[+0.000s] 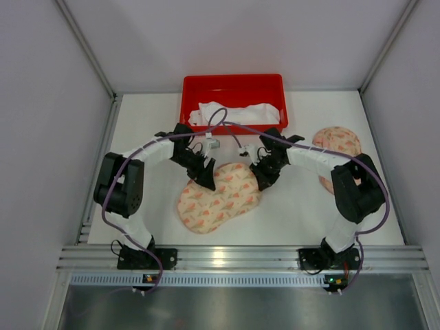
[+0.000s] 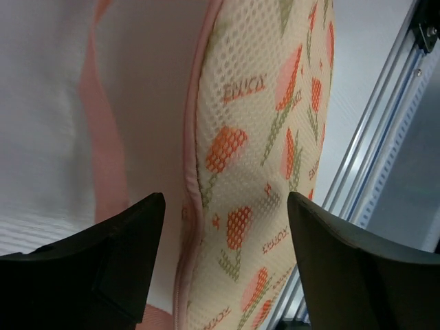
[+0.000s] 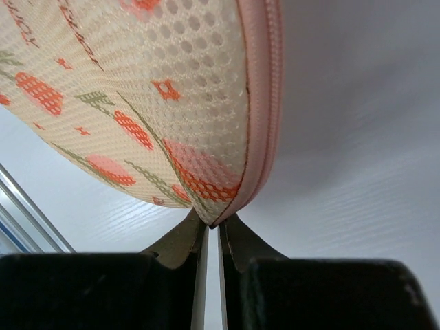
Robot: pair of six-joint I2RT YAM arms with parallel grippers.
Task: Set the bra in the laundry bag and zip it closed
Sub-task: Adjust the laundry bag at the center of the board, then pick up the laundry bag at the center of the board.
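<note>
Bag is held partly raised mid-bench, with an arm at each upper edge.
Right jaws are almost closed, pinching the bag's rim at the pink zipper. Left jaws stand wide over the bag's upper left edge, holding nothing. A red bin with white cloth sits behind, and a second patterned piece lies apart to the right.
</note>
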